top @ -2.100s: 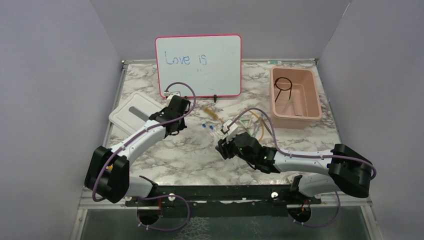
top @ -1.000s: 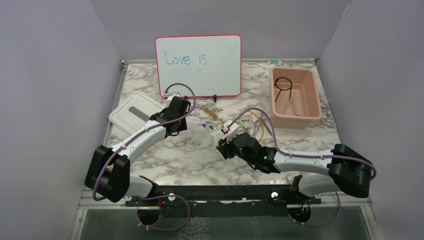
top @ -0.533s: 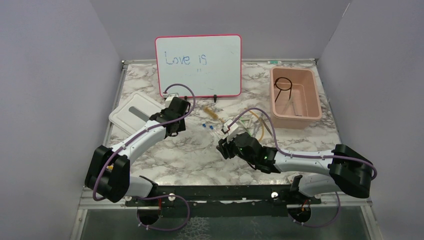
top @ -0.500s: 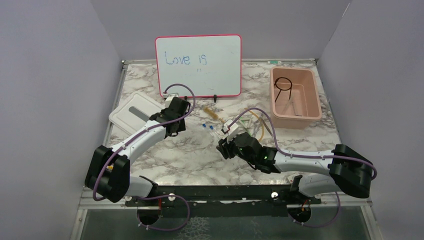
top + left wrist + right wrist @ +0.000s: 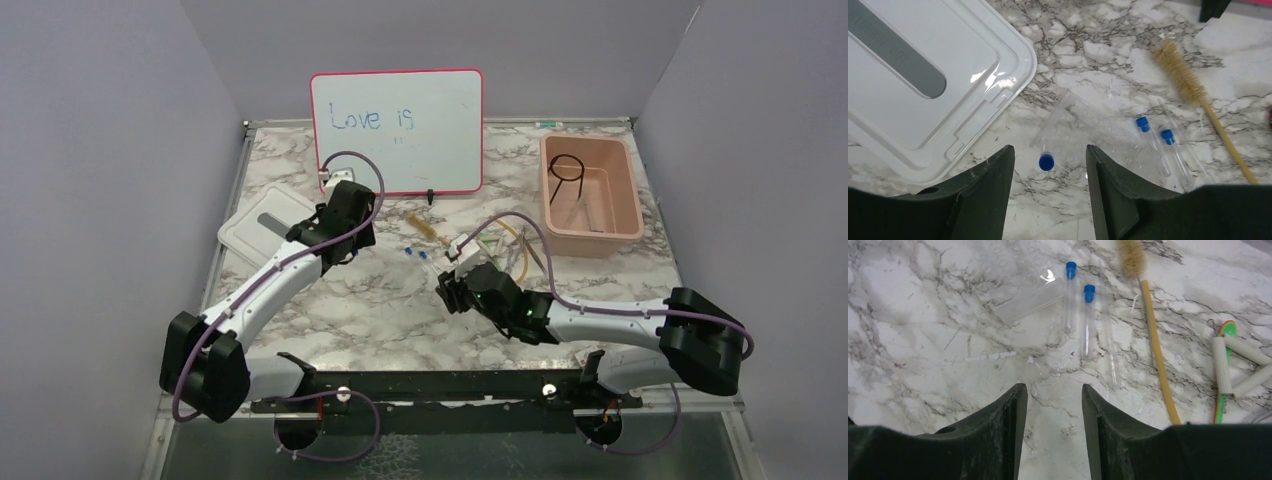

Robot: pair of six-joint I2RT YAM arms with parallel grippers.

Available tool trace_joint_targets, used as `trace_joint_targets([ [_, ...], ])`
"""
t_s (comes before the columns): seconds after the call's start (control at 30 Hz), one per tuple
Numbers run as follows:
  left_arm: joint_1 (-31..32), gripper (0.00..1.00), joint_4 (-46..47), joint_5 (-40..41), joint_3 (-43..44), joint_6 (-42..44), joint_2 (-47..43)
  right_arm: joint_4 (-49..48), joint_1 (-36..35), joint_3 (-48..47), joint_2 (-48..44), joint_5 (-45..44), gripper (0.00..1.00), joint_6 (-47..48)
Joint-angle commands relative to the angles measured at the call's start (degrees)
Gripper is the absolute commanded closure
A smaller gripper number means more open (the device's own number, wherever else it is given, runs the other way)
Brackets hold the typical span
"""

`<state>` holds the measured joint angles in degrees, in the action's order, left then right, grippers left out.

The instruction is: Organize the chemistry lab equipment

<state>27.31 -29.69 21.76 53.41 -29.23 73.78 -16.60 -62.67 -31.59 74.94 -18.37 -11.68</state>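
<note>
In the left wrist view my left gripper (image 5: 1049, 151) hangs open over a blue-capped clear tube (image 5: 1046, 161), seen end-on against a clear plastic piece (image 5: 1083, 132); neither finger touches it. Two more blue-capped tubes (image 5: 1143, 124) (image 5: 1167, 136) lie to the right, beside a bristle brush (image 5: 1180, 75). My right gripper (image 5: 1053, 387) is open and empty above bare marble, short of the same two tubes (image 5: 1070, 270) (image 5: 1089, 292) and the brush's amber stem (image 5: 1154, 340). From above, the left gripper (image 5: 348, 250) and right gripper (image 5: 447, 290) flank the tubes (image 5: 418, 254). A black wire ring (image 5: 568, 168) lies in the pink bin (image 5: 628, 195).
The white lid (image 5: 255, 232) lies flat just left of the left gripper. The red-framed whiteboard (image 5: 395, 130) stands at the back. White ribbed cylinders with a green tool (image 5: 1228, 365) lie right of the brush. Purple walls close in both sides.
The left gripper has opened wider and its arm has lifted and drawn slightly back-left. The right arm has barely shifted.
</note>
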Motion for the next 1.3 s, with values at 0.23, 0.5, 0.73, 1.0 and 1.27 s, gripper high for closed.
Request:
trace_joint_targets([
  [0.23, -0.4, 0.49, 8.4, -17.7, -3.5, 3.7, -14.3, 20.6, 6.6, -15.0, 11.7, -7.6, 0.59, -13.5],
  [0.5, -0.4, 0.51, 12.7, -24.2, -10.8, 3.9, -20.3, 27.8, 7.0, -24.4, 21.0, -6.2, 0.64, -9.5],
  [0.73, -0.4, 0.51, 11.9, -24.1, -12.1, 4.4, -23.0, 30.2, 7.0, -29.8, 25.5, -1.5, 0.69, -6.1],
  [1.0, -0.4, 0.51, 10.4, -22.4, -12.2, 4.9, -24.7, 33.6, 7.0, -35.0, 30.9, 0.0, 0.74, -5.5],
  [1.27, -0.4, 0.51, 10.3, -22.3, -12.2, 4.6, -24.6, 34.1, 7.0, -36.0, 34.1, -1.0, 0.74, -5.2],
])
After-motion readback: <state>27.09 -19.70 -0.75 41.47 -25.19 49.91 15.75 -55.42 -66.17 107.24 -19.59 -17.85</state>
